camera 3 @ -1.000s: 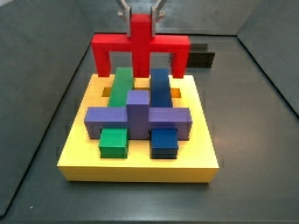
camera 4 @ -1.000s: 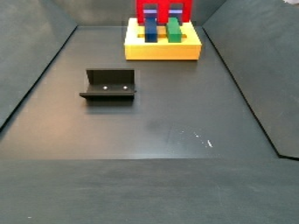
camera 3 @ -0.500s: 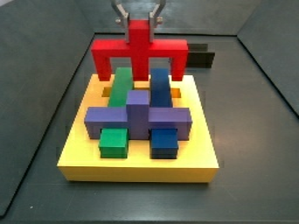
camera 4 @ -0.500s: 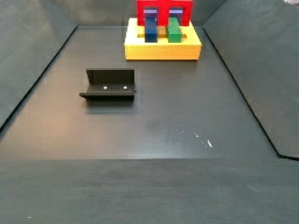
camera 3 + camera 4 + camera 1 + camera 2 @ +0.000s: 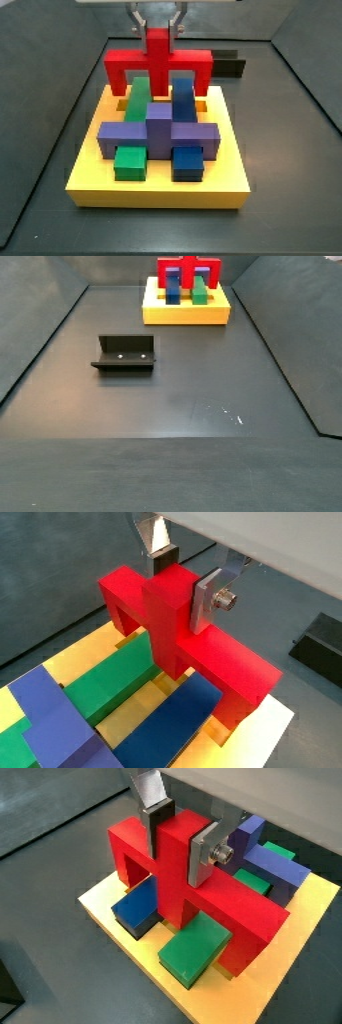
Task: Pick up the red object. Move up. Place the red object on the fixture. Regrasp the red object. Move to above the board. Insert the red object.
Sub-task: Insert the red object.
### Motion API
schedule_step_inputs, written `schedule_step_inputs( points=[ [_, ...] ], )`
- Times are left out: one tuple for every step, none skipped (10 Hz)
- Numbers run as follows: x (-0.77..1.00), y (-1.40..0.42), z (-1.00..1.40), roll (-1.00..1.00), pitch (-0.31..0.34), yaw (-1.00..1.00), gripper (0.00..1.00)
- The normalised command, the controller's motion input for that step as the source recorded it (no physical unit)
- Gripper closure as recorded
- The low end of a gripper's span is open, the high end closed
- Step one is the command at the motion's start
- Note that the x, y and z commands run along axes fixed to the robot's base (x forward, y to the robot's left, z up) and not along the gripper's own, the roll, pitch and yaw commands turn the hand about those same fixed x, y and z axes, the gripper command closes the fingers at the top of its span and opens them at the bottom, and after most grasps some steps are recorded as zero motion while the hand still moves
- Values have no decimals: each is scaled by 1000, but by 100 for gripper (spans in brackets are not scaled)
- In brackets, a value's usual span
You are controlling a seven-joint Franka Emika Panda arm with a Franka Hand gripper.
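Note:
My gripper (image 5: 158, 27) is shut on the red object (image 5: 160, 63), gripping its central stem from above. In both wrist views the silver fingers (image 5: 210, 600) (image 5: 203, 854) clamp the stem of the red object (image 5: 214, 662) (image 5: 243, 908). It hangs upright over the far end of the yellow board (image 5: 160, 185), its two legs straddling the long green block (image 5: 138, 99) and long blue block (image 5: 182, 99). The leg tips are close to the board; I cannot tell if they touch. The black fixture (image 5: 124, 353) stands apart on the floor, also behind the board (image 5: 230, 67).
A purple cross-shaped block (image 5: 158, 130) sits mid-board, with the long green block (image 5: 128, 161) and long blue block (image 5: 189, 163) sticking out from under it at the near end. Grey walls enclose the dark floor (image 5: 187, 406). The board (image 5: 187, 313) stands well in front of the far wall.
The gripper has moved down with the red object, bringing its legs lower over the board's far end. Nothing else has moved.

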Motion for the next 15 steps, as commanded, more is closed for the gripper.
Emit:
schedule_step_inputs(
  points=[
    [100,0,0,-37,0,9,100],
    [66,0,340,-56,56,0,100],
    [269,0,114,-49,26,0,100],
    [234,0,0,-47,0,0,100],
    [169,0,0,-41,0,0,100],
    [91,0,-151,-4,-43,0,100],
    [43,0,-131,0,-9,0,100],
    [0,3,-23,0,0,0,100],
    [0,0,-29,0,0,0,100],
    [0,0,-37,-10,0,0,100],
    [0,0,0,-54,0,0,100],
    [-17,0,0,-67,-13,0,100],
    [-54,0,0,-50,-30,0,100],
    [-54,0,0,-53,-16,0,100],
    [-89,0,0,-37,-13,0,100]
  ],
)
